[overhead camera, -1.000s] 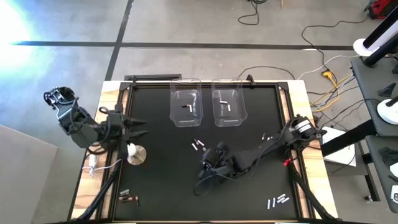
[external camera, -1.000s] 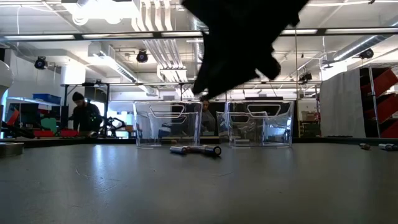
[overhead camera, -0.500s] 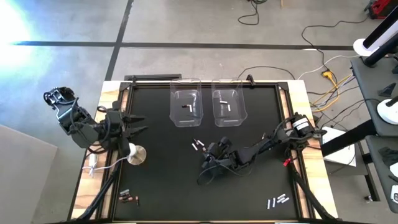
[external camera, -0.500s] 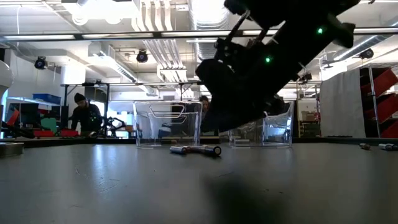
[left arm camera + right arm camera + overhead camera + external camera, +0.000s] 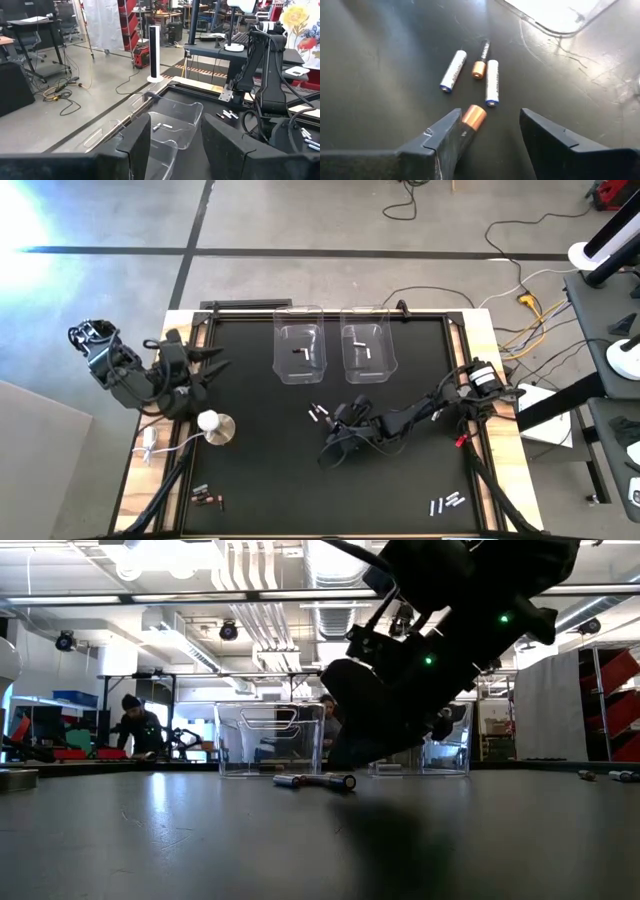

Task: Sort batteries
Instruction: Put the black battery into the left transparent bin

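Near the middle of the desk (image 5: 250, 480), the right gripper (image 5: 490, 131) hung low over a small cluster of batteries (image 5: 470, 72) — its fingers (image 5: 437, 145) spread apart and empty, one copper-topped cell (image 5: 473, 118) lying just beside the inner face of one finger. That spacing looked like a line-up to straddle a cell before closing. Two clear bins (image 5: 332, 343) stood at the far edge, each already holding a battery or so, presumably one bin per kind. More batteries lay near the front corners (image 5: 447, 502). The left gripper (image 5: 205, 368) waited at the desk's left side, fingers released. Printing on the cells was too small to read.
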Motion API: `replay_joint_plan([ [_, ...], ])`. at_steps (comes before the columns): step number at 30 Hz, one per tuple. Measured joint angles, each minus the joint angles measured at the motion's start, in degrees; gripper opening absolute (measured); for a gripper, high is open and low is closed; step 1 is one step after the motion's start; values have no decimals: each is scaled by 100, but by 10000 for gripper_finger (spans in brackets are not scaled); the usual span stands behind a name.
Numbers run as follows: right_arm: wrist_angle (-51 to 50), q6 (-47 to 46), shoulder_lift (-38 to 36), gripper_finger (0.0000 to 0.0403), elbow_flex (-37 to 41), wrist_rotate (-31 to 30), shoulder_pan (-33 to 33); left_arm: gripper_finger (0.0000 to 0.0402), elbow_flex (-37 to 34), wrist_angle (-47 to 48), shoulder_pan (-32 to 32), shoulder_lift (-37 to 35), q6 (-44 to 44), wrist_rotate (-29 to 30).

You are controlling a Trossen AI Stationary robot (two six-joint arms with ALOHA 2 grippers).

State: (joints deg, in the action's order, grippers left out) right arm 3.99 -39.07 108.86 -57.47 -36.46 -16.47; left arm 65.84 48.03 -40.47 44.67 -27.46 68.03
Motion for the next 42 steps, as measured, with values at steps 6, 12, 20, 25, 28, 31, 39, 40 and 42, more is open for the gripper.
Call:
replay_joint_plan([
  [6, 282, -59, 192, 191, -50, 50, -2, 154, 0, 114, 2, -15, -2, 0],
  [12, 373, -130, 858, 197, -355, -142, 0, 154, -1, 158, 2, 7, -46, -4],
  [20, -105, -32, 1169, 161, -631, -47, -13, 154, 0, 196, 2, 24, -48, -4],
  [25, -384, 61, 1016, 125, -640, 156, -44, 154, 0, 291, 2, 20, -48, -6],
  [28, -459, 309, 952, 112, -630, 392, -41, 154, 0, 364, 2, 20, -48, -7],
  [31, -472, 419, 926, 102, -627, 487, -40, 154, 0, 410, 2, 20, -47, -7],
  [39, -822, 671, 632, 91, -690, 661, -42, 154, 0, 402, 2, 54, -68, -32],
  [40, -925, 712, 596, 92, -718, 689, -42, 154, 0, 402, 2, 64, -73, -83],
  [42, -1171, 719, 536, 96, -784, 742, -46, 154, 0, 405, 2, 98, -100, -205],
])
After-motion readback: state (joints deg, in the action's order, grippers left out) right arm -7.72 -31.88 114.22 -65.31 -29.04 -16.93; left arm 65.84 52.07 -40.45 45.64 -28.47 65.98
